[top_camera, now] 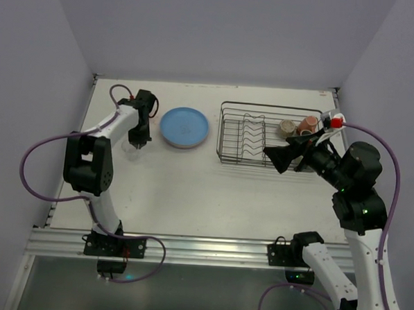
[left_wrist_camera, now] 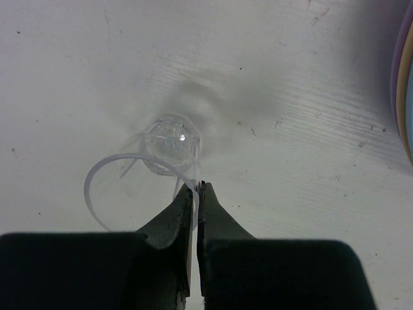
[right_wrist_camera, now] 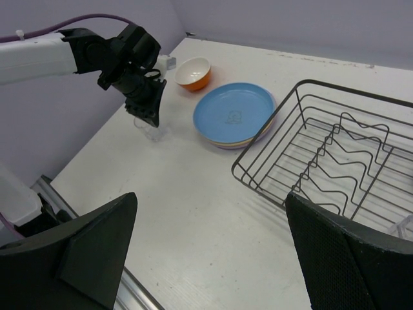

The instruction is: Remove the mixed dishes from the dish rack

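**Left tool pinches an upright glass; right tool hangs slack by the rack**

At the left of the table, the left tool is clenched on the rim of a clear glass. One finger is inside the wall and one outside. The glass stands on the table with its mouth up and its long axis vertical, so the wrist camera looks down through the rim to the faceted base.

At 3 o'clock from the glass, near but apart, lies the stack of plates. They lie flat and face up, the blue one on top, with tan and lilac edges showing beneath it in the right wrist view. In that same view the orange bowl sits at about 10 o'clock from the plates. It is apart from them, with its mouth up and its white inside showing.

At 3 o'clock from the plates stands the dish rack, its long axis running 9 to 3 o'clock. The row of divider prongs runs across that axis. In its right end sit a beige mug and a pink mug, close together. They are too small to tell which way they point.

The right tool is released, its fingers spread wide and gripping nothing. It hangs at about 5 o'clock from the rack's centre, by the near rim.
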